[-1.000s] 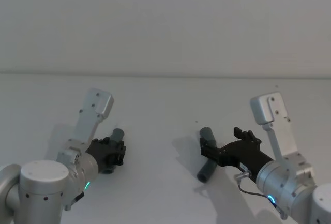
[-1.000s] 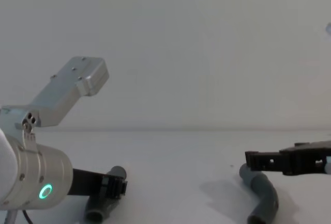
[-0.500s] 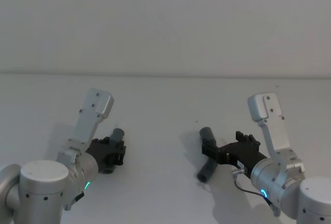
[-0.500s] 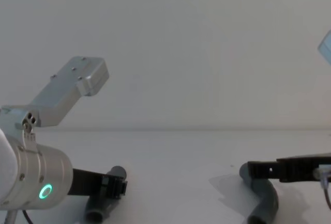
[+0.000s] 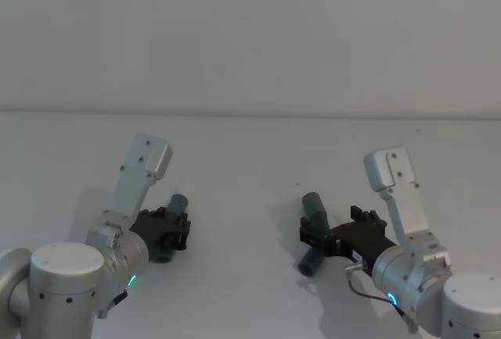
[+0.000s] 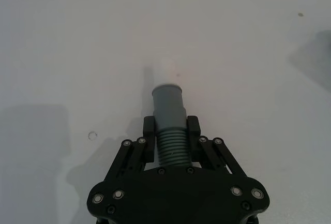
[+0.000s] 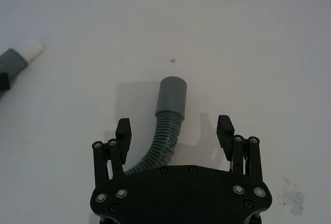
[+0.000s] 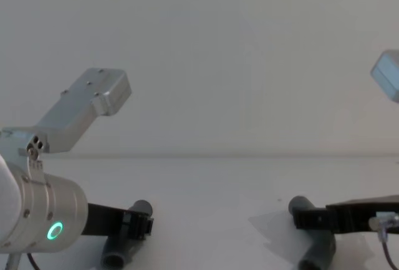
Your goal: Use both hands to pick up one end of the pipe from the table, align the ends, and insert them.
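Observation:
The pipe lies in two pieces on the white table [image 5: 235, 167]. My left gripper [image 6: 171, 129] is shut on the ribbed hose of the left piece [image 6: 170, 149], just behind its grey cuff [image 6: 167, 102]; in the head view this gripper [image 5: 175, 229] rests low at the left. The right piece [image 7: 166, 133] curves toward a plain grey socket cuff [image 7: 172, 94]. My right gripper [image 7: 174, 128] is open, one finger on each side of that hose without touching it. In the head view the right gripper [image 5: 315, 235] sits over the bent hose [image 5: 311, 263].
The left piece's white spigot [image 7: 32, 46] shows far off in the right wrist view. A white wall [image 5: 250, 34] rises behind the table. A bare stretch of table separates the two pieces.
My right gripper has dropped lower and drawn back toward me, so its open fingers now straddle the right hose. The left gripper and its piece have not moved.

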### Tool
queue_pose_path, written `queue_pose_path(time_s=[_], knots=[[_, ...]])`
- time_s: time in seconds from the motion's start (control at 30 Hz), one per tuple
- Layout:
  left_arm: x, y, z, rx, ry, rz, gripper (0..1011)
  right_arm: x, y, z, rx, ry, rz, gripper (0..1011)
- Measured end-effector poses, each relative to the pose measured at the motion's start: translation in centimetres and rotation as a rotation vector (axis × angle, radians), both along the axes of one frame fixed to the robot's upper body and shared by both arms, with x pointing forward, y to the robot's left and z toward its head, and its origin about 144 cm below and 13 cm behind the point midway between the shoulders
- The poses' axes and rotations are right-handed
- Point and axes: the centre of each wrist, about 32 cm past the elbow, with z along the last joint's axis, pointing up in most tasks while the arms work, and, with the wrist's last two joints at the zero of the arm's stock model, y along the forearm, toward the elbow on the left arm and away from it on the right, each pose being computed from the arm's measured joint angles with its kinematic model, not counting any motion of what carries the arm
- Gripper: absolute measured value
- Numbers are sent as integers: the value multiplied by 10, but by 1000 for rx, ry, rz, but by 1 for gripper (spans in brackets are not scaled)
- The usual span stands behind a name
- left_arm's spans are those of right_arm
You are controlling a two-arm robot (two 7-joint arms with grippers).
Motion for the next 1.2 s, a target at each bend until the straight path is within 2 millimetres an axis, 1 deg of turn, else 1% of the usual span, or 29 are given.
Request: queue_pose_path(time_s=[1.03,1.1,1.13,1.2], knots=[[0,0,0,0,0,0,348,-3,9,-2,-21,43,0,1002],[0,0,0,0,0,0,348,-3,9,-2,-22,44,1,992],[0,0,0,0,0,0,348,-3,10,-2,-22,45,2,963],[0,0,0,0,0,0,348,-3,10,-2,-22,47,2,946]])
